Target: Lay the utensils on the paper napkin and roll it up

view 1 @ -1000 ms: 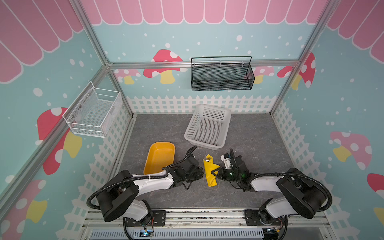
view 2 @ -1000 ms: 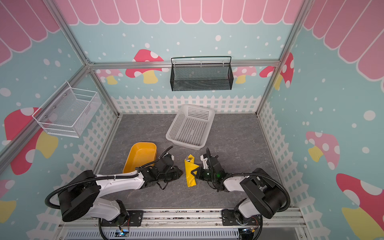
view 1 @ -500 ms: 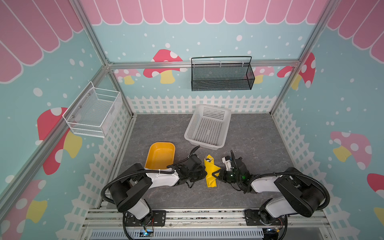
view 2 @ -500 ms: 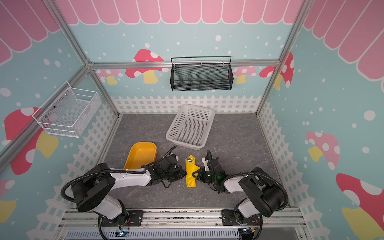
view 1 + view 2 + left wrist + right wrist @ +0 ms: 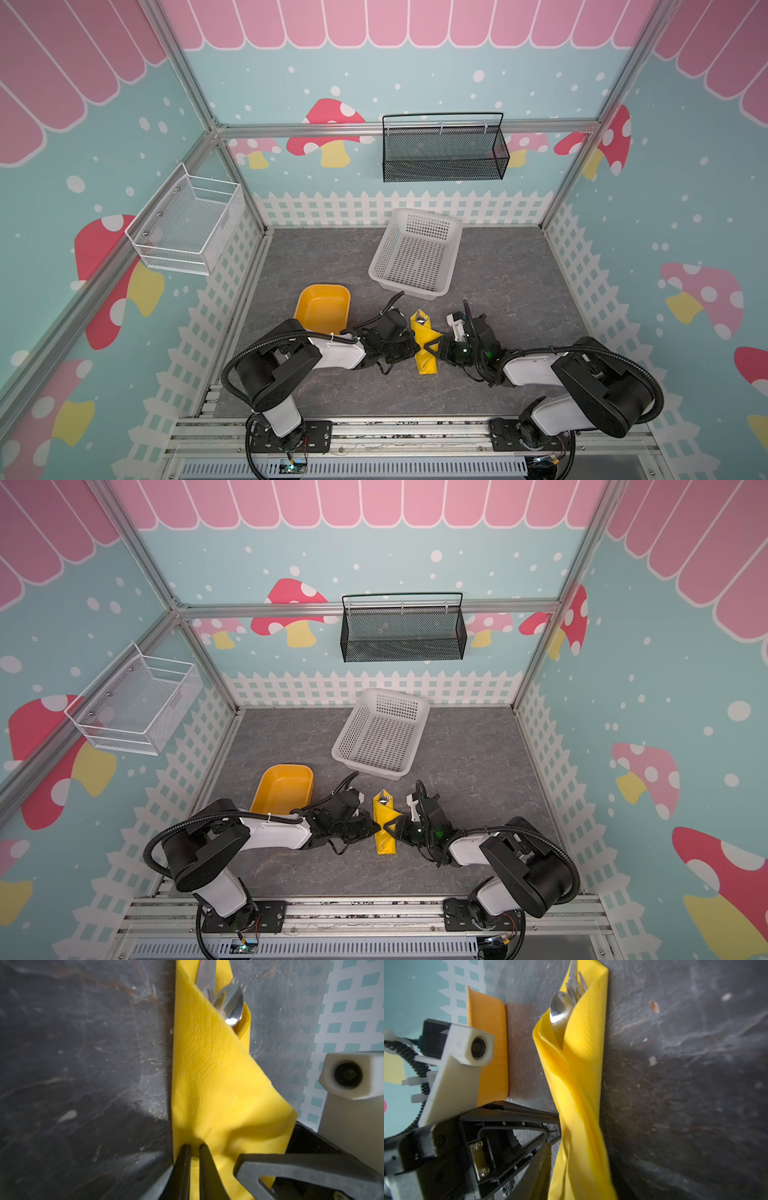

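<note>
Snugly, paper napkin wraps utensils; left gripper pinches it, right gripper gapes.

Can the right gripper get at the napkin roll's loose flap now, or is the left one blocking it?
Likely yes: the right gripper sits open right at the paper napkin flap, while the left gripper pinches the opposite edge, clear of it.

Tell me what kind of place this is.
Probably a robot test booth, not a home: metal frame posts, mushroom-print walls, and a left arm and right arm bolted to a front rail.
</note>
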Robot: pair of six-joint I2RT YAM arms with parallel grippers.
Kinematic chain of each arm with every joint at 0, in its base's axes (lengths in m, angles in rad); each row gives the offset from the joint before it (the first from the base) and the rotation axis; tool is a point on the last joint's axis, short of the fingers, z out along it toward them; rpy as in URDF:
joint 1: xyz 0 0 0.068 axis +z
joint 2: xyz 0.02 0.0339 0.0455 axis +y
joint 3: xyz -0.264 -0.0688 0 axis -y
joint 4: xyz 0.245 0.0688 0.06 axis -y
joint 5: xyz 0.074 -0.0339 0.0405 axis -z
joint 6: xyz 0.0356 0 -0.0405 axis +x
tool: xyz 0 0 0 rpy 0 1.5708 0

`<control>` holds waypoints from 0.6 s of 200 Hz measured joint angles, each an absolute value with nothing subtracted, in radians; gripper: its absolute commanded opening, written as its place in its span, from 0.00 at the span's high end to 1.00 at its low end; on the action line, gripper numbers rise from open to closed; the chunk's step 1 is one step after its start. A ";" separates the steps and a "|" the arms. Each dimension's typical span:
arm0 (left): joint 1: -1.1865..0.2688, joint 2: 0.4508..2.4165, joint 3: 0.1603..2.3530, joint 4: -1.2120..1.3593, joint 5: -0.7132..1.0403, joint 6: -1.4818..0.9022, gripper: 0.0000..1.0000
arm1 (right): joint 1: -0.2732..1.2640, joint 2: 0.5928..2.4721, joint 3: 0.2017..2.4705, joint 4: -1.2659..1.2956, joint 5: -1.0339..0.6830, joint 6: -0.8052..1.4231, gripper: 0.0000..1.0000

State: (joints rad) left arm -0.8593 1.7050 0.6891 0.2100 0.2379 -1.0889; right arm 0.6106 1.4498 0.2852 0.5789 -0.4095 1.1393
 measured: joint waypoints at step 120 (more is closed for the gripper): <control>-0.860 1.720 0.710 0.209 0.255 -1.088 0.85 | 0.608 1.512 0.371 0.516 -0.430 1.060 0.72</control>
State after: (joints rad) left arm -0.8597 1.7203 0.7097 0.2092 0.2546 -1.0882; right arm 0.6083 1.5116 0.3714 0.5159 -0.4297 1.0595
